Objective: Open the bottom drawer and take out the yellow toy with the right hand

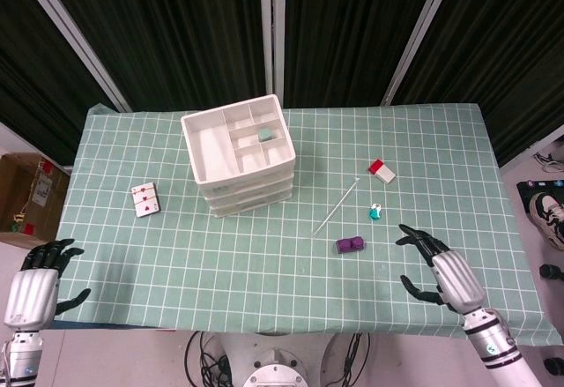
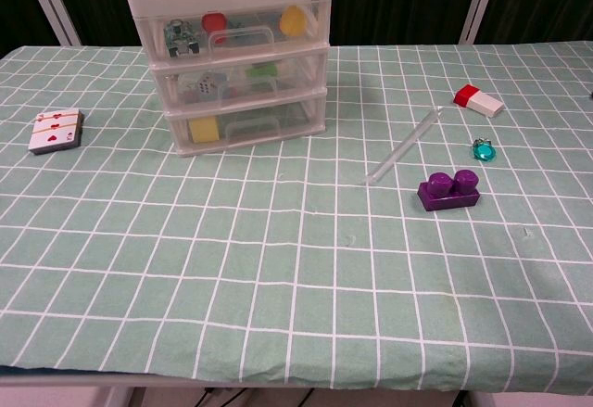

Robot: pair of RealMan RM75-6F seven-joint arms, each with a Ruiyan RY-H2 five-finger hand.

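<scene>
A white three-drawer cabinet (image 1: 240, 160) stands at the back left of the table; in the chest view the drawer cabinet (image 2: 236, 59) has clear fronts, all closed. Behind the bottom drawer front (image 2: 250, 124), at its left end, sits the yellow toy (image 2: 204, 129). My right hand (image 1: 445, 274) hovers open near the table's front right, fingers spread, right of a purple brick (image 1: 350, 245). My left hand (image 1: 37, 283) stays open off the front left corner. Neither hand shows in the chest view.
Playing cards (image 1: 145, 199) lie left of the cabinet. A thin clear stick (image 1: 337, 207), a red-and-white block (image 1: 382, 171) and a small teal piece (image 1: 374, 212) lie right of it. The purple brick (image 2: 448, 189) is close to the right hand's path.
</scene>
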